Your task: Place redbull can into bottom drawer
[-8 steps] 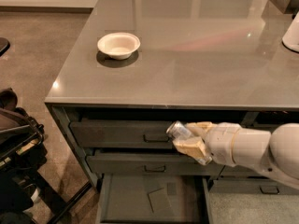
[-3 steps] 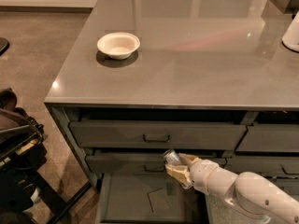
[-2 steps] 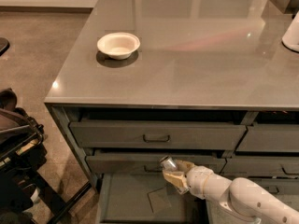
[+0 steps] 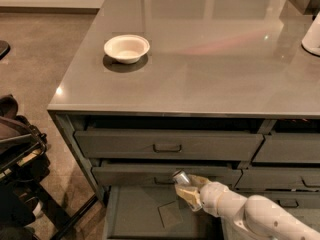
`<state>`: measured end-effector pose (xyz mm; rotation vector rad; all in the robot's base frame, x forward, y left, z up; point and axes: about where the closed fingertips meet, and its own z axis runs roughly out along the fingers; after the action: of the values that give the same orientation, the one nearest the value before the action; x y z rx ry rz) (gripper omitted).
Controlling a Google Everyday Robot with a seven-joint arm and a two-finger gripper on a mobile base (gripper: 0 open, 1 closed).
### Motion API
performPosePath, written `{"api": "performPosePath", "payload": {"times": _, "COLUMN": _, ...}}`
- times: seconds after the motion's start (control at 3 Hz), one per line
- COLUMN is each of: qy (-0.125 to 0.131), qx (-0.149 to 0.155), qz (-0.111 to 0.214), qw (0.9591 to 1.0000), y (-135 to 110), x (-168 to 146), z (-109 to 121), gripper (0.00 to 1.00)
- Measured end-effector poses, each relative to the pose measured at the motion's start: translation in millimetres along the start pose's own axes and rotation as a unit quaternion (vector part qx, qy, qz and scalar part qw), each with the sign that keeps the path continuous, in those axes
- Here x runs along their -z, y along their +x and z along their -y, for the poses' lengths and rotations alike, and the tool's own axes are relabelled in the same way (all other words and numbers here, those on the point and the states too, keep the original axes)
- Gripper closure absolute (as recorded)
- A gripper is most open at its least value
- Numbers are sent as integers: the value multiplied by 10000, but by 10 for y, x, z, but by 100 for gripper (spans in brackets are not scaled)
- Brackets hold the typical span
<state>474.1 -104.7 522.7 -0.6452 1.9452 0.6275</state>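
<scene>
My gripper (image 4: 189, 188) is at the bottom middle of the camera view, on a white arm that comes in from the lower right. It is shut on the redbull can (image 4: 180, 177), whose shiny end sticks out to the upper left. The can hangs over the open bottom drawer (image 4: 135, 215), in front of the middle drawer's face. The drawer's dark grey floor shows a square tan patch (image 4: 170, 215) just below the gripper.
A cream bowl (image 4: 126, 48) stands on the grey countertop (image 4: 200, 59) at the back left. Two shut wide drawers with bar handles (image 4: 167, 147) sit above the open one. A dark cart (image 4: 17, 169) stands at the left. A white object (image 4: 312, 34) is at the right edge.
The gripper with the can has moved down and to the left, from the top drawer's level to just above the open bottom drawer.
</scene>
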Motion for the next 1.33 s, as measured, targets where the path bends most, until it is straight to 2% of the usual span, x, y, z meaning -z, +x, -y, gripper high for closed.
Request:
{"api": "performPosePath", "payload": {"times": 0.33, "qy": 279, "qx": -383, "qz": -69, "qw": 9989, "y": 588, "x": -112, "z": 162, "gripper": 100}}
{"api": "performPosePath", "payload": {"times": 0.67, "qy": 590, "qx": -680, "qz": -93, "qw": 9959, "y": 1121, "x": -175, "z": 324, "gripper": 100}}
{"api": "performPosePath", "payload": {"times": 1.0, "qy": 691, "qx": -884, "qz": -80, "qw": 9937, "y": 1576, "x": -251, "z": 467, "gripper": 100}}
{"api": "performPosePath", "payload": {"times": 1.33, "qy": 546, "qx": -1131, "qz": -80, "qw": 9920, "y": 1925, "x": -390, "z": 567, "gripper": 100}}
